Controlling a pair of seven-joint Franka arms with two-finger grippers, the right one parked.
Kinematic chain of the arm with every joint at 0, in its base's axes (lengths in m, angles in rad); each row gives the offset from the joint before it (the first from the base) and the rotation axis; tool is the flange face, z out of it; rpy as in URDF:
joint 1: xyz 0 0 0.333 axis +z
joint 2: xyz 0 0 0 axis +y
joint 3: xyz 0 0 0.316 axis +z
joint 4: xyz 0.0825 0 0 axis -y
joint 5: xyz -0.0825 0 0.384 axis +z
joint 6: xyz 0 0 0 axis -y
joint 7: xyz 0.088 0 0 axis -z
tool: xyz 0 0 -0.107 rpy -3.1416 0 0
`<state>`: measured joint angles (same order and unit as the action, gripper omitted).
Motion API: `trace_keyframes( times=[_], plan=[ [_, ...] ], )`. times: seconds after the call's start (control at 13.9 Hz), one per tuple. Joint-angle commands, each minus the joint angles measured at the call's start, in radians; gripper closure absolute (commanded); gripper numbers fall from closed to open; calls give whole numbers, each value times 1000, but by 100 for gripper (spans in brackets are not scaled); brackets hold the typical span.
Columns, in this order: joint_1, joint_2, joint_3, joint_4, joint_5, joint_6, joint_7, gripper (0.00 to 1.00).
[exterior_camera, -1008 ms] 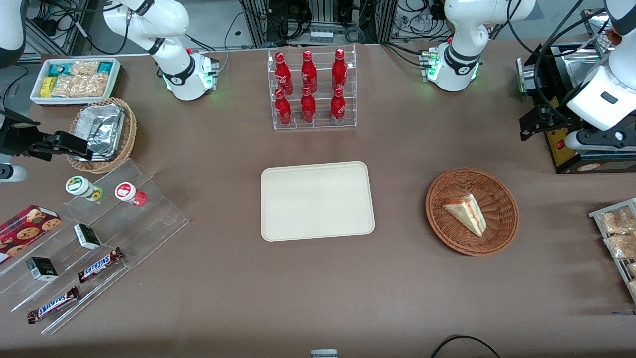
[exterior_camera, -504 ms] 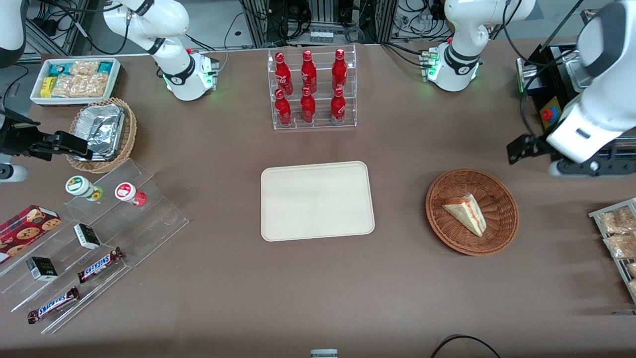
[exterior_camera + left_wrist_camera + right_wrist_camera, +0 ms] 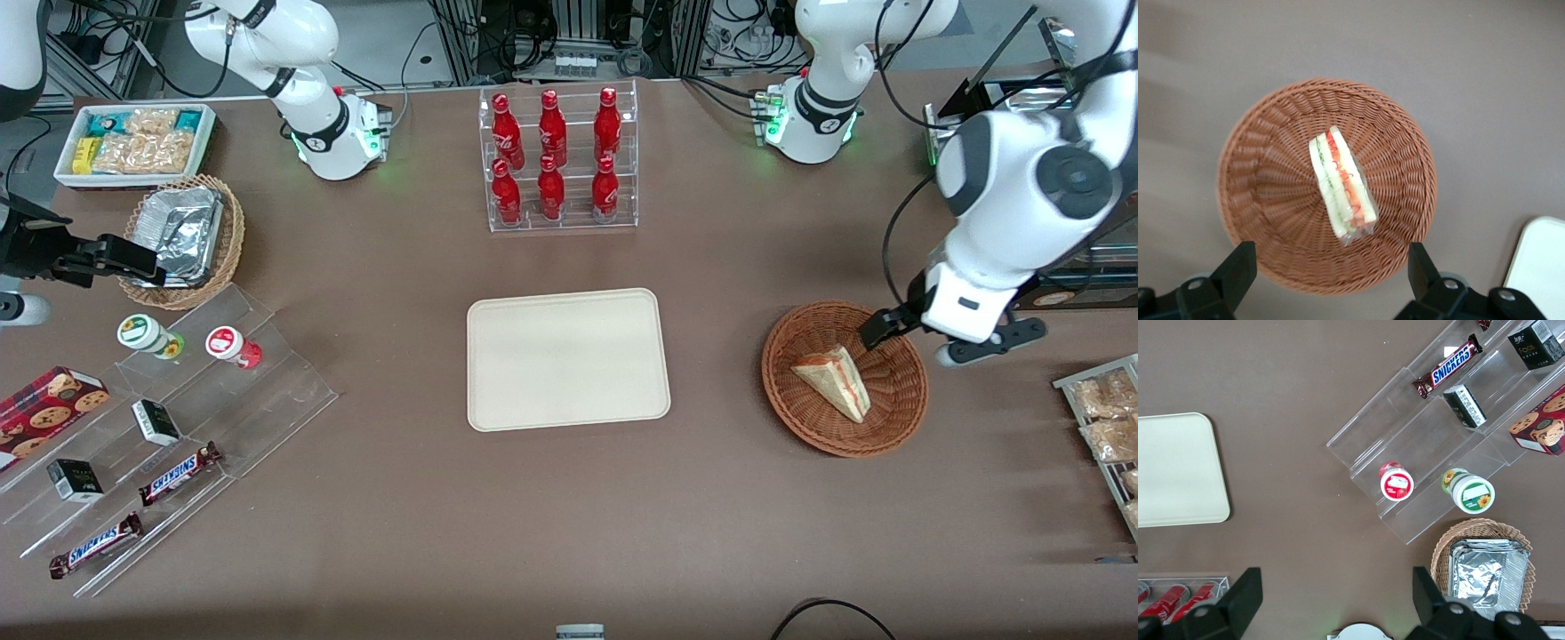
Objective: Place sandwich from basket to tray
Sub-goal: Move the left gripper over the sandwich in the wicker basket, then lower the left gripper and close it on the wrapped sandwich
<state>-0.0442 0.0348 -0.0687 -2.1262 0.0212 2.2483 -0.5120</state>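
The sandwich (image 3: pixel 834 380), a clear-wrapped white wedge with orange-red and green filling, lies in the round reddish-brown basket (image 3: pixel 900 428) toward the working arm's end of the table. My gripper (image 3: pixel 916 345) hovers above the basket's rim, over the side farther from the front camera. Its fingers stand wide open with nothing between them. In the left wrist view the sandwich (image 3: pixel 1341 187) rests at the middle of the basket (image 3: pixel 1271 193), apart from the gripper (image 3: pixel 1330 267) above it. The cream tray (image 3: pixel 567 358) sits bare at the table's middle, its corner (image 3: pixel 1545 267) showing beside the basket.
A clear rack of red bottles (image 3: pixel 556 160) stands farther from the front camera than the tray. A wire rack of snack bags (image 3: pixel 1107 427) lies at the working arm's end. A stepped acrylic shelf (image 3: pixel 169 418), a foil-filled tan basket (image 3: pixel 182 236) and a white bin (image 3: pixel 133 142) sit toward the parked arm's end.
The left arm has swung in from the table's end toward the basket, bringing the open gripper over it. Sandwich, basket and tray have not moved.
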Motion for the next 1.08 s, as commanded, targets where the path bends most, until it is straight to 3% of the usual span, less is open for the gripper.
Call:
trace_keyframes(
  times=[0.0,0.65,1.01],
  plan=[
    [-11,28,-20,-57,16,88,-169,0],
    [-17,181,-33,-57,17,214,-295,0],
    [-14,206,-29,-63,29,228,-295,1]
  ],
)
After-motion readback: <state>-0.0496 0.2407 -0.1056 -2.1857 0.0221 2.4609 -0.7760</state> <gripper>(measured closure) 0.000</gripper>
